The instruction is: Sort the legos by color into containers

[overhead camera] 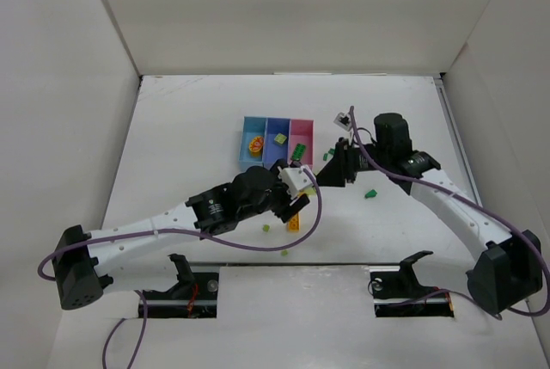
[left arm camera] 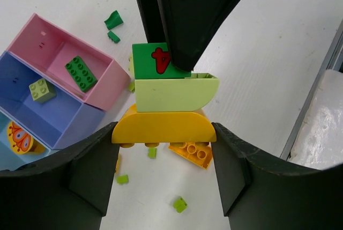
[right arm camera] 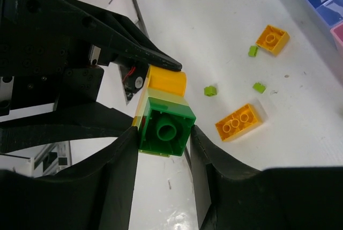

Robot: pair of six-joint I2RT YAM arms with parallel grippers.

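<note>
The legos (left arm camera: 174, 98) I hold are a stack of three, yellow then light green then dark green, near the tray (left arm camera: 102, 88), and from above my two hands hide almost all of it. My left hand (left arm camera: 163, 136) squeezes the yellow brick (left arm camera: 161, 125) and my right hand (right arm camera: 163, 133) squeezes the dark green block (right arm camera: 166, 125), covering part of its red picture, so the stack's long way runs from one hand to the other. The table (overhead camera: 189, 128) is white with small loose bricks (right arm camera: 238, 121) on it, and white walls (overhead camera: 284, 16) stand around.
</note>
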